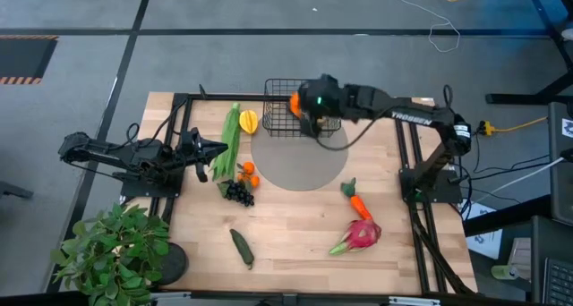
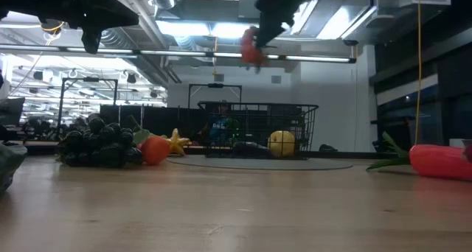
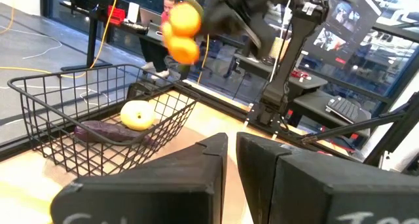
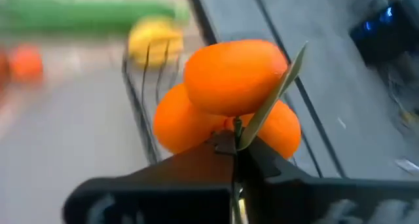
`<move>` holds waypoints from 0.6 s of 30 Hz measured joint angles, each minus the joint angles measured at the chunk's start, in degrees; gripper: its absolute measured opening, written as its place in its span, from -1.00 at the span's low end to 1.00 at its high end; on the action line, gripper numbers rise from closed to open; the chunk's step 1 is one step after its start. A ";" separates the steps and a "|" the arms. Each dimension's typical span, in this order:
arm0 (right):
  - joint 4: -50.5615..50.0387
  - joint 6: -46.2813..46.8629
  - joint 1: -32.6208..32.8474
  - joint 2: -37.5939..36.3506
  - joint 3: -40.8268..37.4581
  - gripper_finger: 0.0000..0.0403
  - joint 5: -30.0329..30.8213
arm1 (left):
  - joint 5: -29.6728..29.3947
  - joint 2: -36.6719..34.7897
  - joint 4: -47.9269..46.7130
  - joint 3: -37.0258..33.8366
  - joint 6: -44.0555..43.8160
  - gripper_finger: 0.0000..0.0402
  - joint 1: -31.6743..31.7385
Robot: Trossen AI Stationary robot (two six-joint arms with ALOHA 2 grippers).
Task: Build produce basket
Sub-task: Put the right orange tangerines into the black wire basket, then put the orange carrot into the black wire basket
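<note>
Right gripper [image 1: 298,106] hangs above the near-left part of the black wire basket [image 1: 282,93], its fingers closed on a small cluster of oranges [image 4: 229,99] with a leaf, held well clear of the mesh. The left gripper [image 1: 213,148] waits over the left side of the desk [image 1: 295,230], just beside the corn, fingers nearly together with only a thin gap and nothing between them.

The step in hand looks like carrying the oranges to the basket. By my reading the next move calls for lowering them inside the rim and opening the fingers, taking care not to land on the pieces already there.

Inside the basket lie one round yellow fruit [image 3: 138,114] and one purple eggplant [image 3: 108,131]. Still out on the desk: one green corn husk [image 1: 230,140], one yellow starfruit [image 1: 248,122] touching it, one more small orange cluster [image 1: 247,173], one bunch of dark grapes [image 1: 238,193], one cucumber [image 1: 243,248], one carrot [image 1: 356,200] and one pink dragon fruit [image 1: 361,234]. That leaves seven pieces to load after this one. A leafy potted plant [image 1: 112,248] stands at the desk's left corner.
</note>
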 joint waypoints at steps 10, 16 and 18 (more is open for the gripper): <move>14.90 -4.02 -9.22 0.18 -5.17 -0.67 -10.30 | 0.00 0.00 0.00 0.00 -0.02 -0.89 0.00; 18.16 -3.79 -10.46 1.67 -5.38 -0.15 -14.22 | 0.00 -0.02 -0.02 0.00 -0.04 -0.89 0.00; 18.05 -2.08 -10.24 1.73 -5.42 -0.02 -14.25 | 0.01 -0.02 -0.25 0.00 -0.04 -0.89 0.00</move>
